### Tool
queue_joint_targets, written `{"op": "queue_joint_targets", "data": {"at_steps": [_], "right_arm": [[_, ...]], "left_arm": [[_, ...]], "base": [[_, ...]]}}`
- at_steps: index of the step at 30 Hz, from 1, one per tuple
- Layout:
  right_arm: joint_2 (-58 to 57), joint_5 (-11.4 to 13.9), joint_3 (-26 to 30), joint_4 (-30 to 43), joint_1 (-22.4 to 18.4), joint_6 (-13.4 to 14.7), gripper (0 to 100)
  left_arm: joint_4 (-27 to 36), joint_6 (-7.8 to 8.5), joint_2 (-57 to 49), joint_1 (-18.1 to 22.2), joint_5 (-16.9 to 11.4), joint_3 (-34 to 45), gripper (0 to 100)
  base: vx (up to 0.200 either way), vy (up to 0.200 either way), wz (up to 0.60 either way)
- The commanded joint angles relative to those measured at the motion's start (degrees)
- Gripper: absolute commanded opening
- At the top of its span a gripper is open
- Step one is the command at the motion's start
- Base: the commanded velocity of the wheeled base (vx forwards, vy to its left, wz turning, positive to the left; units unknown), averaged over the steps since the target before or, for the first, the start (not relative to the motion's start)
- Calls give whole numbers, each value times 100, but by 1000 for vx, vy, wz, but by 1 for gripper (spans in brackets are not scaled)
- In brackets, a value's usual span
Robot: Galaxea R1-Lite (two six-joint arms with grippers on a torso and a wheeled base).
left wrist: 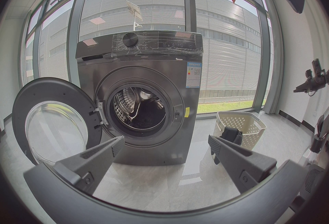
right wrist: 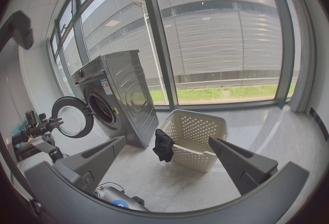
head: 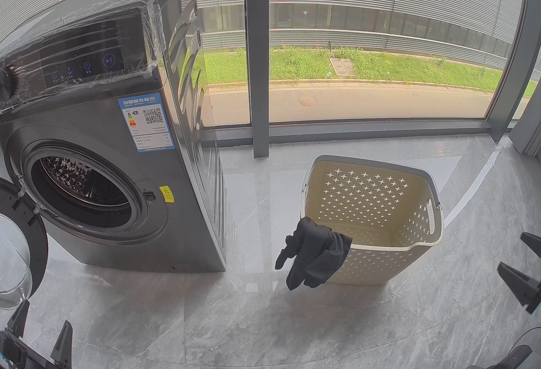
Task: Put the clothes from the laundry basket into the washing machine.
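Left claw [left wrist: 165, 139], right claw [right wrist: 167, 139] spread, empty; black garment [head: 313, 257] over basket [head: 369, 162] rim; blue label [head: 146, 122], washer [head: 169, 235] front.

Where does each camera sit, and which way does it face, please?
Head view: on the head, looking down at the grey front-loading washing machine and cream perforated plastic laundry basket; left end effector and right end effector at its edges.
Left wrist view: on that wrist, facing the machine's open drum; own end effector open.
Right wrist view: likewise, facing the basket; own end effector open.
Shared: black garment draped over the basket's rim.
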Motion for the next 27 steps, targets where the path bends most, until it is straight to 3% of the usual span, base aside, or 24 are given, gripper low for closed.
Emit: {"op": "queue_joint_targets", "data": {"at_steps": [1, 4, 7, 13, 19, 27], "right_arm": [[3760, 243, -410, -1647, 1388, 487, 100], [4296, -531, -454, -2122, 2240, 1067, 100], [4894, -1119, -516, -2667, 2697, 1568, 100], [5922, -1445, -604, -3510, 2662, 1559, 100], [7021, -2016, -1078, -3634, 2618, 1612, 100], [7786, -2033, -1483, -3634, 2689, 1568, 100]], "left_arm": [[0, -4, -93, -1, 6, 92, 100], [0, -12, -93, -1, 15, 92, 100], [0, -12, -93, -1, 6, 92, 100], [0, -21, -93, -1, -11, 92, 100], [0, 14, -93, -1, -38, 92, 100], [0, 5, -93, -1, -47, 92, 100]], "base": [[0, 0, 0], [0, 0, 0], [0, 0, 0], [0, 0, 0], [0, 0, 0], [0, 0, 0]]}}
